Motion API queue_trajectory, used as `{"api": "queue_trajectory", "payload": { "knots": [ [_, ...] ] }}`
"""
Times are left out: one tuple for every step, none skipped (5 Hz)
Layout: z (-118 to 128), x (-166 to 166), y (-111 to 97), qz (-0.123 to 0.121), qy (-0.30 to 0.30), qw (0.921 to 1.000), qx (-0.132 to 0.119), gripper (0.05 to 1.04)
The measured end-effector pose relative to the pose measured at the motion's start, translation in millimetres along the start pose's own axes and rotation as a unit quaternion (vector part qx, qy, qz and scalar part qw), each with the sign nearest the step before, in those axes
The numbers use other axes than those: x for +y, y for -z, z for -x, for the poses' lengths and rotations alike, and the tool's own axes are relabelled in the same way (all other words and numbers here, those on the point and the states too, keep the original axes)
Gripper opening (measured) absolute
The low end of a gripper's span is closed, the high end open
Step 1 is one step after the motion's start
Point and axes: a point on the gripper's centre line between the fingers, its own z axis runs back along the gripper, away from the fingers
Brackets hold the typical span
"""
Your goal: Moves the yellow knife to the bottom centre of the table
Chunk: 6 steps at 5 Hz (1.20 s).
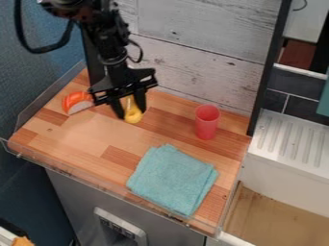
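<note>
The black gripper (131, 109) hangs low over the back left of the wooden table (83, 129), pointing down. It is open, its two fingers standing apart on either side of the yellow knife (133, 115). The knife's rounded yellow end points toward the front of the table, and its upper part runs up between the fingers, partly hidden by the gripper. Whether the knife touches either finger, I cannot tell.
An orange and white sushi-like toy (78, 102) lies just left of the gripper. A red cup (207, 122) stands at the right, behind a folded teal cloth (173, 178). A clear rim (96, 179) edges the front.
</note>
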Motion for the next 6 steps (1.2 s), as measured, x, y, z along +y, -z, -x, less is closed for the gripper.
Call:
{"api": "queue_trajectory", "payload": {
  "knots": [
    [-7, -7, 6, 0.004, -0.112, 0.9937, 0.0, 0.478],
    [-15, -12, 19, -0.003, -0.219, 0.9758, -0.001, 0.478],
    [-20, -20, 31, 0.014, -0.274, 0.9615, 0.004, 0.478],
    [-20, -33, 44, 0.017, -0.295, 0.9554, 0.006, 0.478],
    [-23, -43, 57, 0.021, -0.305, 0.952, 0.014, 0.478],
    [-26, -54, 78, 0.0, -0.303, 0.953, 0.01, 0.478]
  ]
}}
